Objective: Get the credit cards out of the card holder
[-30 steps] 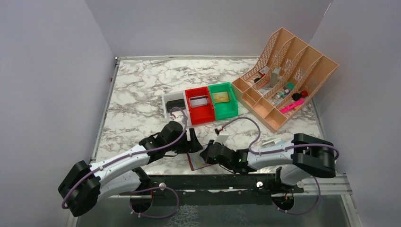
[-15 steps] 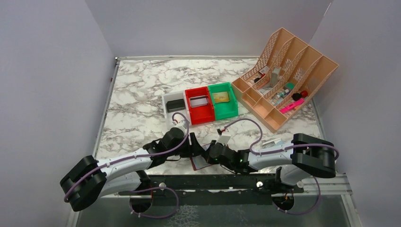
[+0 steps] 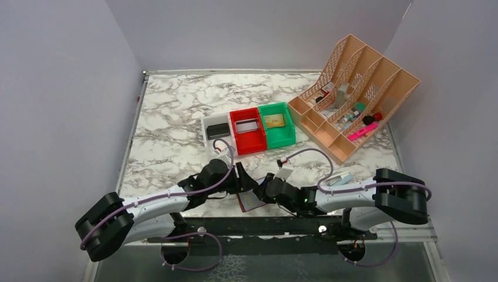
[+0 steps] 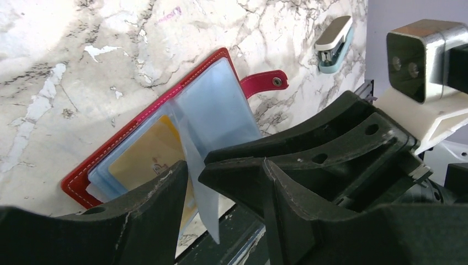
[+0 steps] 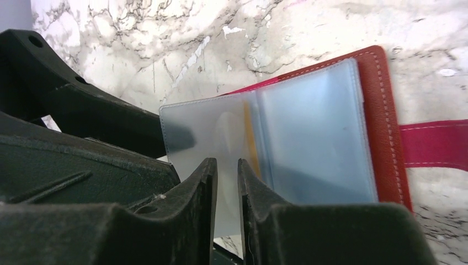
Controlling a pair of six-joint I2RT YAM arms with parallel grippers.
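1. Near edge of the surface [image 3: 176, 117], between the arms: the holder [image 3: 249, 201] lies open with its blue pockets up. A gold card [image 4: 143, 157] sits in its left pocket.
2. Left tool [image 4: 193, 168]: half-wide, astride an upturned clear sleeve [image 4: 200, 185] and apparently not pinching it. Right tool [image 5: 226, 165]: a narrow slit around the sleeve's edge, looking wider than the sheet.
3. Risk: with neither tool gripping firmly, the sleeve may flop back over the card.
4. Risk: nothing pins the holder, so a pull on sleeve or card could drag it off the near edge.
5. Containers, far centre:
   - white bin [image 3: 205, 124], black card [image 3: 218, 130]
   - red bin [image 3: 252, 144], grey card [image 3: 246, 125]
   - green bin [image 3: 283, 138], second gold card [image 3: 273, 121]
   - far right, a peach rack [image 3: 384, 88] with small mixed items
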